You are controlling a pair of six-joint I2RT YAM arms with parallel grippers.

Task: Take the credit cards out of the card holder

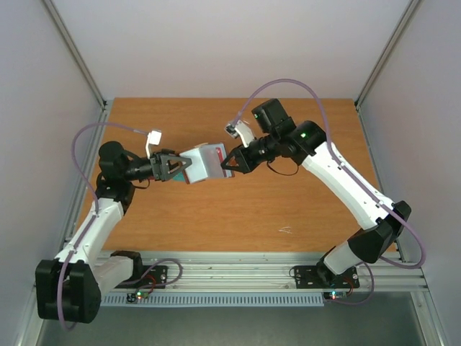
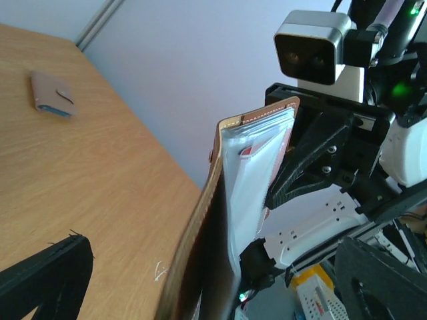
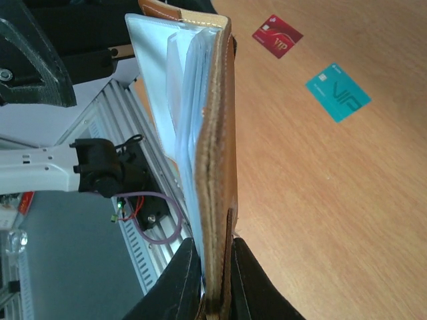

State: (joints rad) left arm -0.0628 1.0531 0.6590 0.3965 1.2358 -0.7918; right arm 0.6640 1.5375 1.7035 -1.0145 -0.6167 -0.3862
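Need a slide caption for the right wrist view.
Right pincer clamps the open card holder edge-on above the table, red card and teal card lying there.

We see a robotics lab test cell, bare wooden table [image 1: 238,216] boxed in by plain pale walls [image 1: 43,94], aluminium framing rail [image 1: 238,277] along the near edge, loose cabling [image 1: 288,83]
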